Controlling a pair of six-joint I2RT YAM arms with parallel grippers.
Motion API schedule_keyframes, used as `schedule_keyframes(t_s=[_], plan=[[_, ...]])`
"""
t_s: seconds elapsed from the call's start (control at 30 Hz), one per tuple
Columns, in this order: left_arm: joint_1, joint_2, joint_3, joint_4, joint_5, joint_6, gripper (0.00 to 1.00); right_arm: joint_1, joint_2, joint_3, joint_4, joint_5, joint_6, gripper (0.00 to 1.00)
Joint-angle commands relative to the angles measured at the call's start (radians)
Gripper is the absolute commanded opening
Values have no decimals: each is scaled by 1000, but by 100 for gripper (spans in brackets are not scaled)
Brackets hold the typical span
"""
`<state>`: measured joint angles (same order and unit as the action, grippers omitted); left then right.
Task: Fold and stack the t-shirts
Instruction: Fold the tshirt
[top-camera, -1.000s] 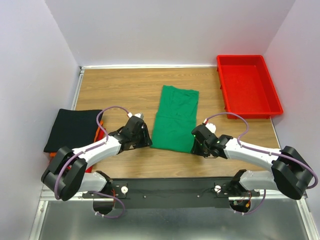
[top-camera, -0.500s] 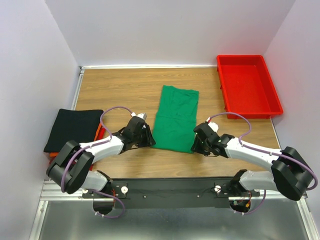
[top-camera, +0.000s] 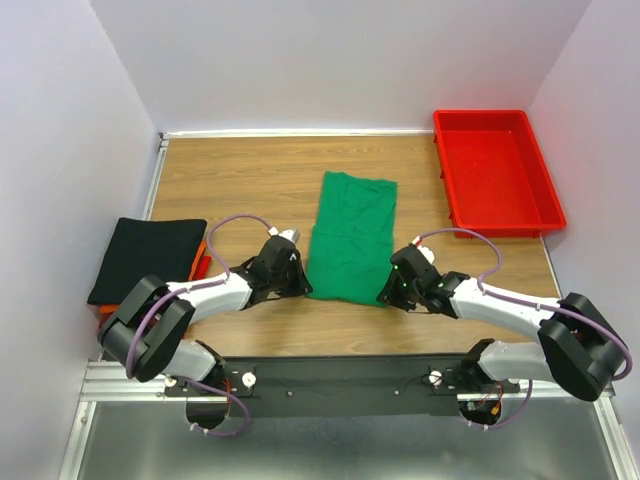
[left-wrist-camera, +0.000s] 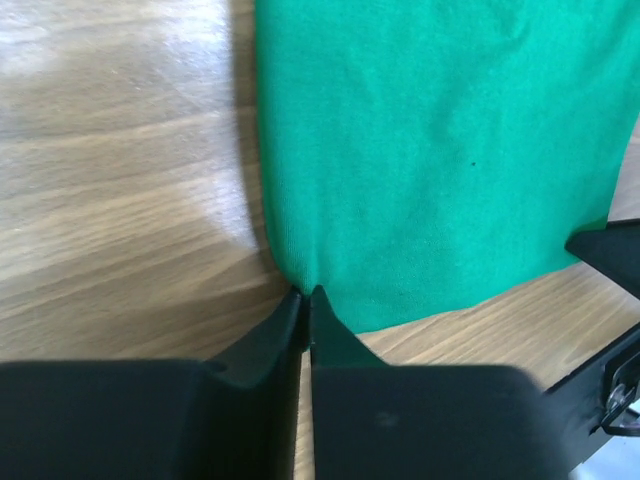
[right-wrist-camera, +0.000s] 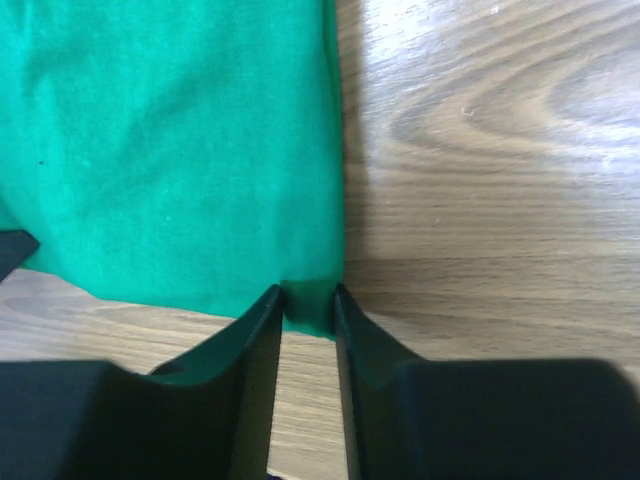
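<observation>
Left of red tray (top-camera: 495, 170), green shirt (top-camera: 350, 235) lies flat on table (top-camera: 240, 180). L gripper (left-wrist-camera: 303, 292) now pinched shut on its near corner farther from tray; R gripper (right-wrist-camera: 305, 295) narrowing, jaws apart astride corner nearer tray. Flat drag toward robot prob. next.

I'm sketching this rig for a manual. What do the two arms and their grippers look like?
The left arm and right arm look alike: white links between bulky black joint housings, with a thin purple cable looping along each. The left gripper and right gripper each have two matte black fingers tapering to narrow tips.
</observation>
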<state>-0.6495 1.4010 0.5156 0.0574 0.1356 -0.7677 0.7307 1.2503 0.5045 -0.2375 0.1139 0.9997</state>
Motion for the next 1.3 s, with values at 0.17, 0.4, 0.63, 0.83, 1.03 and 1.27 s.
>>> schedule_keyframes(t_s=[0.17, 0.4, 0.63, 0.83, 1.03, 1.27], plan=[[-36, -57, -43, -123, 9, -18, 0, -2, -31, -92, -43, -95, -12, 15], [-56, -197, -40, -263, -2, -36, 0, -2, -127, -77, -127, -175, -70, 2], [-110, -387, -54, -346, -2, -100, 0, -2, -264, -73, -229, -244, -98, 0], [-144, -526, -36, -419, -27, -156, 0, -2, -387, 3, -382, -234, -142, 0], [-150, -589, 63, -505, -82, -162, 0, -2, -419, 140, -454, -198, -165, 0], [-148, -539, 202, -564, -175, -91, 0, -2, -361, 265, -491, -119, -199, 1]])
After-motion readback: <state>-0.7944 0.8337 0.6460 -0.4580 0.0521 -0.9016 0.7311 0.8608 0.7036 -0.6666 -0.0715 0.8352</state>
